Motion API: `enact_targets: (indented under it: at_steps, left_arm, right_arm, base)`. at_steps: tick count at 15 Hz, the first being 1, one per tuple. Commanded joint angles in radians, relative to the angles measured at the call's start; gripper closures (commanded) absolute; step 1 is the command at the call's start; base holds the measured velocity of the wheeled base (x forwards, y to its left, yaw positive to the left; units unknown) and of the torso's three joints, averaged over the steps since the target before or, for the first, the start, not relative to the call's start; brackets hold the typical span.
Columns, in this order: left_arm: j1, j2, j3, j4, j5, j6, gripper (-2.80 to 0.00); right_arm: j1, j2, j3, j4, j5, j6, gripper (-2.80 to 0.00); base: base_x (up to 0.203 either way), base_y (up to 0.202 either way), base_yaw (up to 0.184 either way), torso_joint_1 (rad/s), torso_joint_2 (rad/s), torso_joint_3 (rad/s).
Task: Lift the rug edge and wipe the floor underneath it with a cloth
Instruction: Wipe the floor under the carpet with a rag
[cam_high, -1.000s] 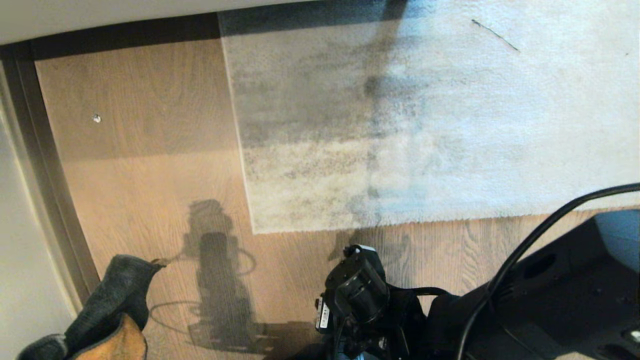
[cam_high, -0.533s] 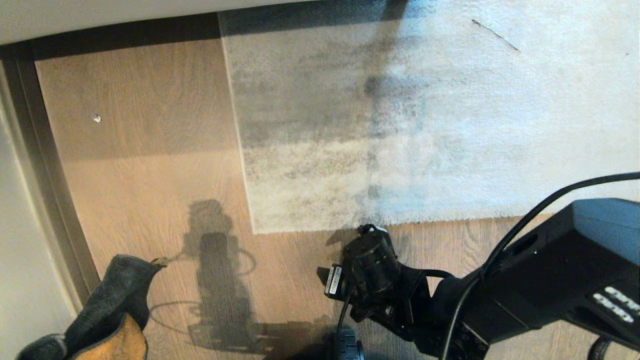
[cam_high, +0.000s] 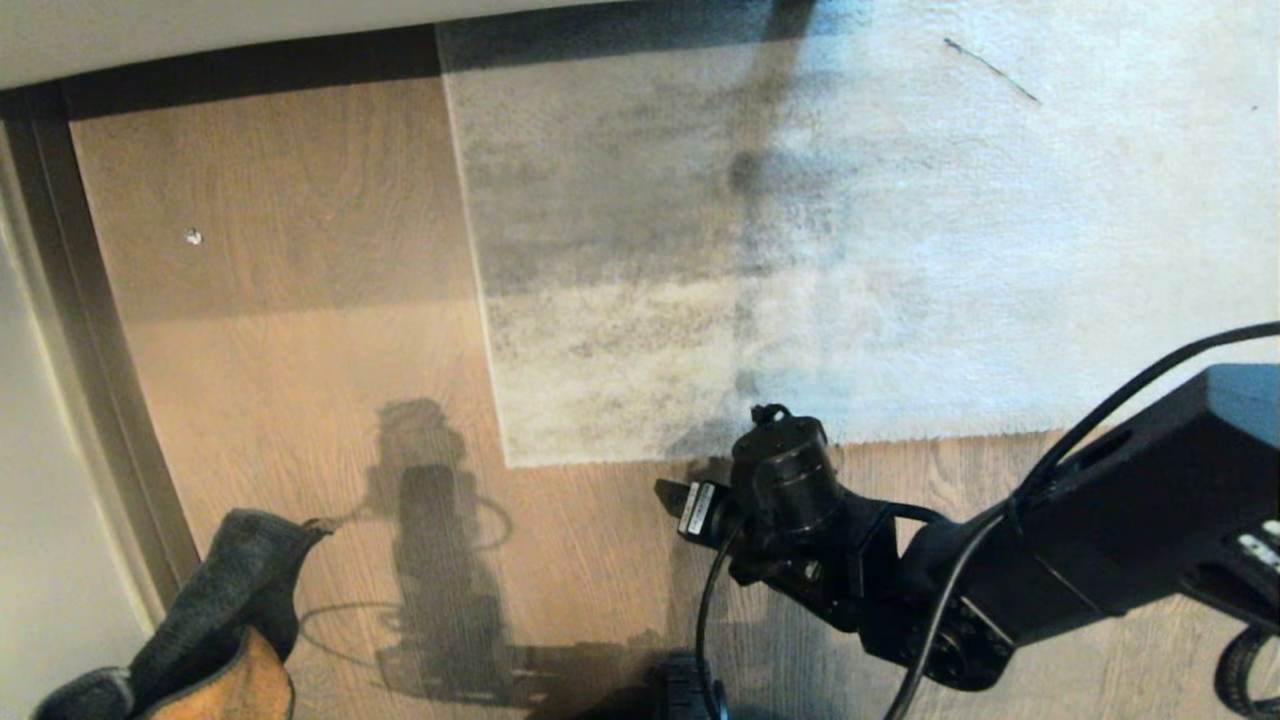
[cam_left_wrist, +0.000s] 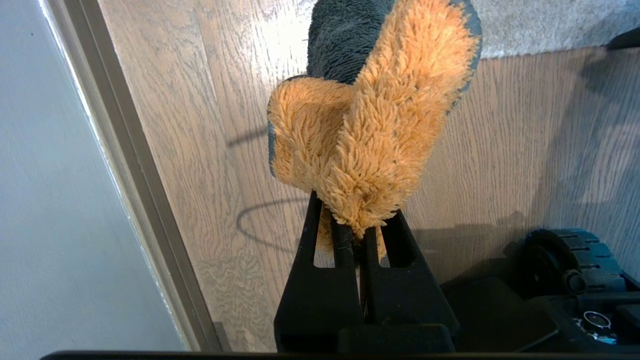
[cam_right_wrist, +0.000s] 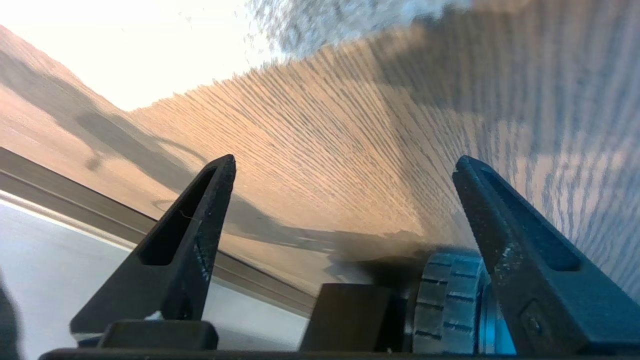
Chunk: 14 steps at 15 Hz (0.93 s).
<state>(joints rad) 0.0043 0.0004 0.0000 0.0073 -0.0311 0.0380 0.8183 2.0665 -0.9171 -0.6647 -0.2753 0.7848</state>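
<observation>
Currently, head view: the rug edge (cam_high: 760, 448) is seen running as a straight near border across the frame, from its square corner at centre-left out toward the right, with bare floor (cam_high: 300, 330) to the left of the rug and in front of it. The right arm is extended from the lower right, and its wrist end is placed over the floor just short of that border, slightly right of the corner. The fingers themselves are mostly hidden under the wrist in this view, but one tip shows to its left. The cloth (cam_high: 215, 620) is seen at the lower left, well apart from the rug. The right arm is judged much the nearer to the edge.

Left wrist view: the left gripper (cam_left_wrist: 361, 235) is seen closed on the cloth, which is pinched at its lower end and stands up from the fingers, tan face toward the camera, grey face behind. It is held over bare floor near the skirting (cam_left_wrist: 135, 165).

Right wrist view: the right gripper (cam_right_wrist: 345, 170) is seen spread wide, nothing between its jaws. Floor planks are seen beyond the fingertips, and the rug begins farther ahead. The edge is judged to lie ahead of the gripper, its long axis crosswise to the reach, so a forward and downward approach is called for before any lift.
</observation>
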Motion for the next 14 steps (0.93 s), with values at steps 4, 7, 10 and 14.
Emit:
enact_targets:
  at_steps: [4, 7, 10, 14]
  left_arm:
    - [0.000, 0.000, 0.000, 0.000, -0.001, 0.000, 0.00]
    - [0.000, 0.000, 0.000, 0.000, 0.000, 0.000, 0.00]
    - [0.000, 0.000, 0.000, 0.000, 0.000, 0.000, 0.00]
    - [0.000, 0.000, 0.000, 0.000, 0.000, 0.000, 0.00]
  right_arm:
    - [0.001, -0.071, 0.097, -0.053, -0.011, 0.077, -2.80]
    - [0.005, -0.055, 0.152, -0.119, -0.062, 0.080, -2.80]
    - [0.026, -0.019, 0.156, -0.197, -0.162, 0.077, -2.80]
    - [0.051, 0.022, 0.165, -0.263, -0.198, 0.101, -2.80]
  base:
    - [0.000, 0.000, 0.000, 0.000, 0.00, 0.000]
    - [0.000, 0.000, 0.000, 0.000, 0.00, 0.000]
    - [0.000, 0.000, 0.000, 0.000, 0.00, 0.000]
    - [0.000, 0.000, 0.000, 0.000, 0.00, 0.000]
